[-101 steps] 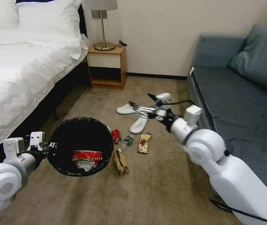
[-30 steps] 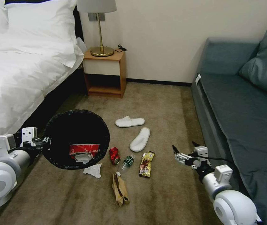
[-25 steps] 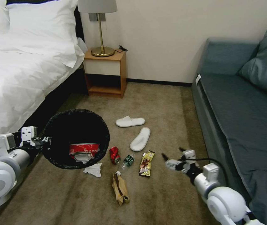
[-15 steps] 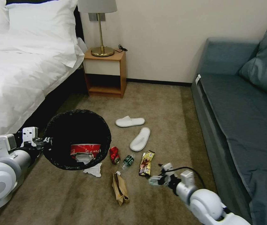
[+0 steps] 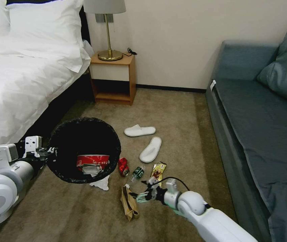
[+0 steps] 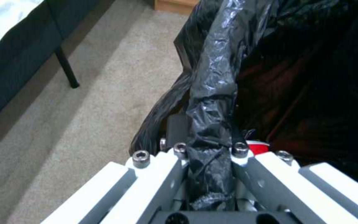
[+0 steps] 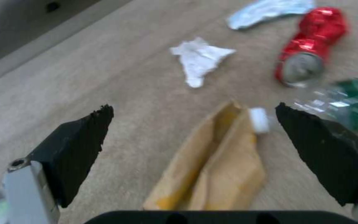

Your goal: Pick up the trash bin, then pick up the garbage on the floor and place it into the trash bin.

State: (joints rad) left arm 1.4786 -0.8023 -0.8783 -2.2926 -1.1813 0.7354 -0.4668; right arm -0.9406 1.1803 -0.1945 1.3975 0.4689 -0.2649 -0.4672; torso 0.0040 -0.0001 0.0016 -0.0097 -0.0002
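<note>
The round trash bin lined with a crinkled black plastic bag (image 5: 82, 149) hangs off the carpeted floor (image 5: 180, 111) beside the white bed (image 5: 19, 74), carried by the left end effector (image 6: 210, 152), whose fingers are pressed together on a fold of the liner at the rim; a red-and-white wrapper (image 5: 93, 160) and some tissue lie inside. The right end effector (image 5: 142, 195) is low over the carpet with its black pads (image 7: 77, 137) spread wide, hovering above the flattened brown paper bag (image 7: 212, 168), which lies between them in the right wrist view without touching either. That bag looks very light, thin and soft; it should crumple under the pads rather than resist, so a pinch across its narrow width near the middle, where the folded layers stack, seems the safest hold, and the pads would need to reach carpet level to get under its edges. Near it lie a crumpled white tissue (image 7: 199, 59), a dented red metal can (image 7: 307, 46) and a small green plastic bottle (image 7: 353, 102) with its white cap just beside the bag's top end. The can and bottle are rounded and likely to roll or slip, so gripping across the body would suit them. A gold-brown snack wrapper (image 5: 157, 169) and two flat white slippers (image 5: 145, 139) lie farther off.
</note>
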